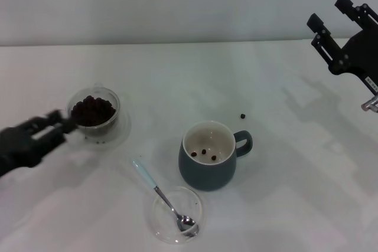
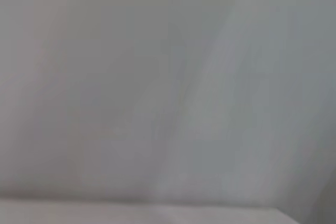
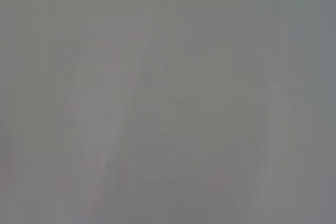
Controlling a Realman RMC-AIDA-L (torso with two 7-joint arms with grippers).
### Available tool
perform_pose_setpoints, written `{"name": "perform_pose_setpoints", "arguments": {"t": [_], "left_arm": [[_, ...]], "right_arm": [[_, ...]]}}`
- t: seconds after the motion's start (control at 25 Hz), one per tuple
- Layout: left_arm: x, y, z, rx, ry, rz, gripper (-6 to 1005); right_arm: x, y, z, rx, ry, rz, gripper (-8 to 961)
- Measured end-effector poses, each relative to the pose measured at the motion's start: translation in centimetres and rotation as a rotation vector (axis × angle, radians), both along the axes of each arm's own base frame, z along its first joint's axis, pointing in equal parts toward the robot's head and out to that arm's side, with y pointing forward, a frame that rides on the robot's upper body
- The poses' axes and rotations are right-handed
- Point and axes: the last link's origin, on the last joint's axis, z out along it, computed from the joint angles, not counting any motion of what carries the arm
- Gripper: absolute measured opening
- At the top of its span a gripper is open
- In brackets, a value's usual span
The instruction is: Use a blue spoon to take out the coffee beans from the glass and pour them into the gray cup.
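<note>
light: even, bright | shadows: soft, faint | left hand (image 1: 59,123): motion-blurred | wrist views: grey blur, with a strip of table in the left one

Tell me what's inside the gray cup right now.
The gray cup holds three coffee beans on its cream bottom. The near part of the floor is hidden by the near wall, so more could sit there.

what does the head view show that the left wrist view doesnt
Only the head view shows the scene: the glass heaped with coffee beans, the left pincer at its rim, the gray cup holding a few beans, one loose bean on the table, the blue spoon with its bowl in a clear dish, and the right pincer raised and open. The left wrist view shows only a blank grey wall and a strip of the white table. They share only the wall and table.
</note>
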Motion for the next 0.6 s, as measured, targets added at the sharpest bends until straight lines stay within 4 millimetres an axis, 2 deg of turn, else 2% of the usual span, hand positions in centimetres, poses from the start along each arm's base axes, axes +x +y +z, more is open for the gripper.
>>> {"name": "perform_pose_setpoints", "arguments": {"t": [0.12, 0.16, 0.28, 0.32, 0.36, 0.6], "left_arm": [[-1.6, -1.1, 2.4, 0.132, 0.019, 0.006, 493], [-1.6, -1.1, 2.4, 0.132, 0.019, 0.006, 494], [-3.6, -1.9, 5.4, 0.324, 0.054, 0.051, 496], [-3.6, -1.9, 5.4, 0.324, 0.054, 0.051, 496], [-4.4, -2.0, 6.8, 0.401, 0.073, 0.076, 497], [-6.5, -2.8, 9.8, 0.549, 0.091, 0.171, 499]], "right_arm": [[-0.1, 0.0, 0.0, -0.011, 0.014, 0.005, 592], [-0.1, 0.0, 0.0, -0.019, 0.025, 0.003, 592], [0.1, -0.2, -0.1, -0.039, 0.048, -0.008, 592], [0.1, -0.2, -0.3, -0.047, 0.050, -0.009, 591], [0.0, -0.2, -0.5, -0.056, 0.047, -0.005, 591], [-0.3, -0.3, -0.8, -0.082, 0.060, 0.005, 591]]}}
